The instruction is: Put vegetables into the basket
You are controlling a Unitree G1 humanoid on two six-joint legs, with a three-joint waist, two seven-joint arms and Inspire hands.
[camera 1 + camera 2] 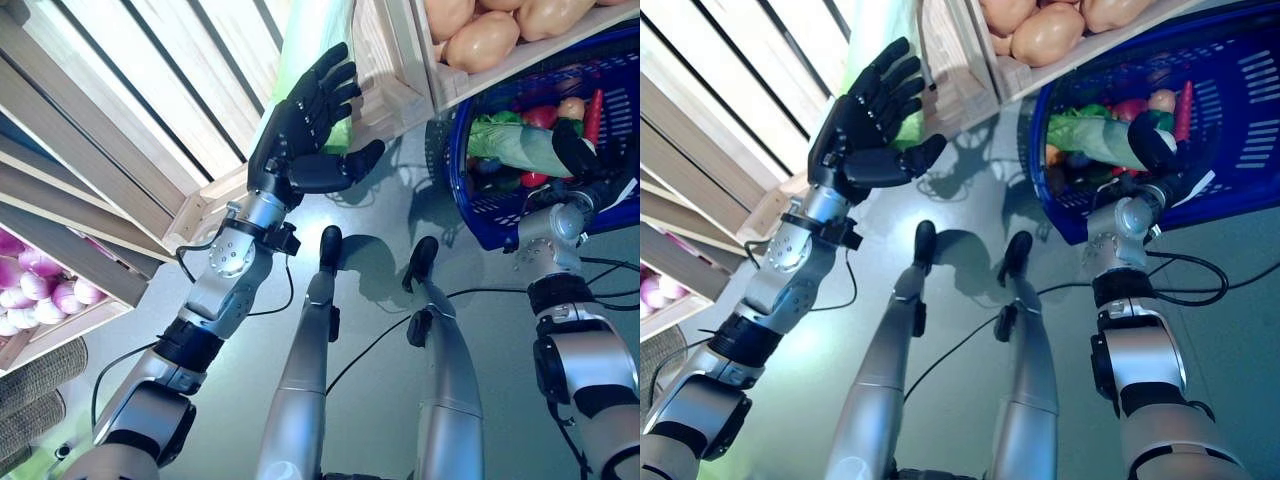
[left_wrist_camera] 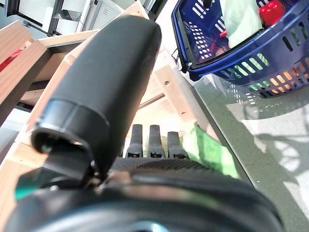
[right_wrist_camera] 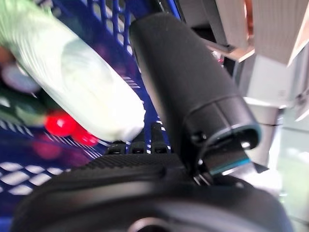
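Observation:
The blue plastic basket [image 1: 455, 170] stands on the floor at the right, beside the wooden stand. In it lie a long pale green cabbage [image 1: 515, 145], round red vegetables [image 1: 540, 115] and a thin red-orange one [image 1: 597, 110]. My right hand [image 1: 578, 150] is over the basket, at the cabbage's near end, with straight fingers and nothing in it; its wrist view shows the cabbage [image 3: 82, 82] lying past the thumb [image 3: 183, 87]. My left hand [image 1: 300, 120] is open and empty, raised in front of the stand's lower crate, right beside a green leafy vegetable [image 2: 212, 150].
The wooden stand [image 1: 400, 90] with slatted crates spans the top and left of the view. The basket's rim [image 2: 231, 67] lies close to the stand's corner. Grey floor lies between the stand and the basket.

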